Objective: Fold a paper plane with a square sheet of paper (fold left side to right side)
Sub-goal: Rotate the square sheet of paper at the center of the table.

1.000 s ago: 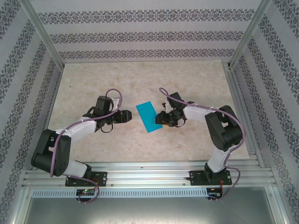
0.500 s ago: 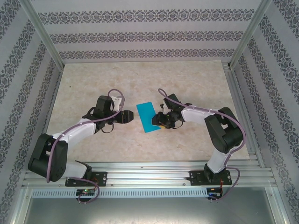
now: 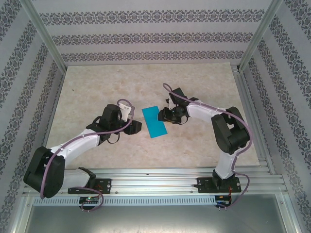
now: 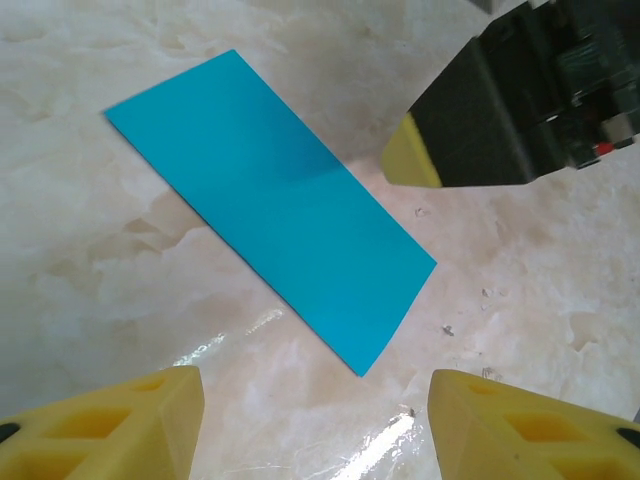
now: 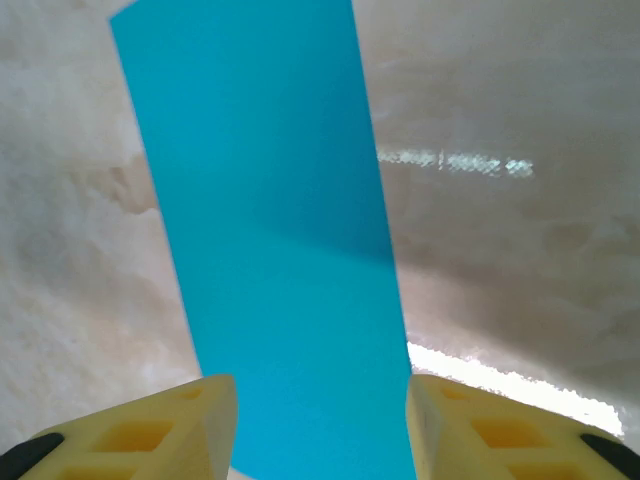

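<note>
The square sheet of paper lies flat on the table as a narrow teal-blue rectangle, slanted. In the left wrist view the sheet lies ahead of my left gripper, whose jaws stand open and empty just short of its near corner. My left gripper sits at the sheet's left edge. My right gripper is at the sheet's right edge. Its open jaws straddle the strip's width, and the sheet runs away from them on the table.
The beige marbled tabletop is walled by patterned panels at the back and sides. An aluminium rail carries both arm bases at the near edge. My right gripper's black body sits close beyond the sheet.
My left gripper has slid right and nearer, up to the sheet's left edge. My right gripper has moved away towards the sheet's far end. The sheet has stayed put.
</note>
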Robot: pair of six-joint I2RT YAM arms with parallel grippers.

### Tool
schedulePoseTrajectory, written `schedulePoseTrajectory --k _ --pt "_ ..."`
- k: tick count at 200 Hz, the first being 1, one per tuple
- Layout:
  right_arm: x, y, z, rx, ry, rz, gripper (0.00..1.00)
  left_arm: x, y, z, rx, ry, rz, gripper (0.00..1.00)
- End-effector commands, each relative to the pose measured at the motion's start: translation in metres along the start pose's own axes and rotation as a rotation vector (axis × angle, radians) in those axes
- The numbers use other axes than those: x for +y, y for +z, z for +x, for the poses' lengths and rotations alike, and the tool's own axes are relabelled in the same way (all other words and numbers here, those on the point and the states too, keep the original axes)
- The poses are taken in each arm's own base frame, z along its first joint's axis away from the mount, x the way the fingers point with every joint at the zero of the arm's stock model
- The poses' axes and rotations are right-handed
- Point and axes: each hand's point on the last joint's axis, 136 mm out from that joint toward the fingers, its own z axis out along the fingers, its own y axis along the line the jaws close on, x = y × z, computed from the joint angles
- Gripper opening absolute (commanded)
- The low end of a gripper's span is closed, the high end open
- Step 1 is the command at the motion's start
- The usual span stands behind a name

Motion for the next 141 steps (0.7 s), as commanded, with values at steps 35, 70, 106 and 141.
schedulePoseTrajectory --k 35,70,106,141 --pt "-0.016 0.022 0.013 0.074 -0.035 0.121 0.51 0.009 -0.008 0.006 -0.007 0.052 -0.075 0.68" --pt "-0.001 0.03 0.031 0.114 -0.028 0.065 0.51 0.008 -0.01 0.007 -0.009 0.073 -0.072 0.68" --pt "0.014 0.029 0.039 0.102 0.001 0.002 0.49 0.007 -0.011 0.008 -0.006 0.093 -0.068 0.68" --pt "0.024 0.023 0.034 0.067 0.022 -0.045 0.49 0.004 -0.008 0.012 0.005 0.136 -0.054 0.68"
